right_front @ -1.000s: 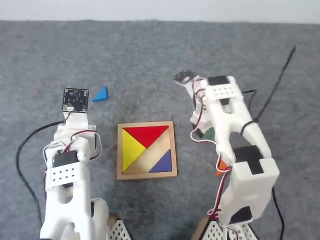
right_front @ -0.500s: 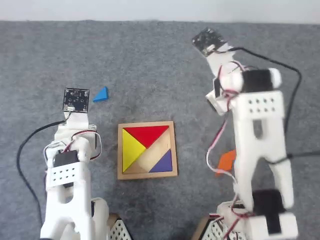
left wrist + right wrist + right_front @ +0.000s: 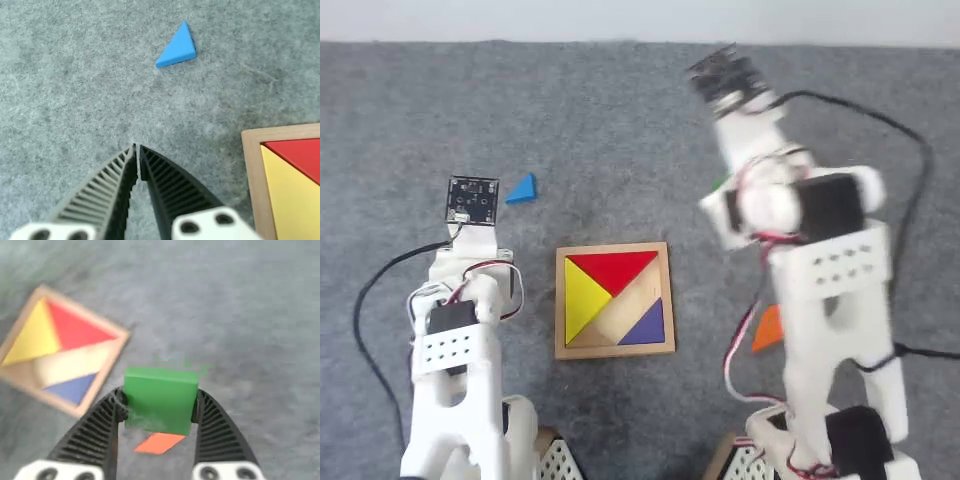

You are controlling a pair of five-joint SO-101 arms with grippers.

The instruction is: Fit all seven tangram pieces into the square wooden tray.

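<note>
In the right wrist view my right gripper [image 3: 159,395] is shut on a green square piece [image 3: 160,407] and holds it in the air above the grey mat. An orange piece [image 3: 160,442] lies on the mat below it. The square wooden tray [image 3: 116,329] is off to one side, with red, yellow and blue-purple pieces in it. From above, the right arm [image 3: 790,200] stands raised to the right of the tray [image 3: 614,249]. My left gripper [image 3: 136,148] is shut and holds nothing, low over the mat, short of a blue triangle [image 3: 177,47].
From above, the blue triangle [image 3: 522,188] lies up and left of the tray, beside the left arm [image 3: 455,330]. The orange piece [image 3: 767,328] lies right of the tray, at the right arm's base. Cables trail along both sides. Bare wood shows in the tray's middle.
The right arm rose from low beside the tray and swung up and back, carrying the green piece off the mat and uncovering the orange piece. The left arm stayed still.
</note>
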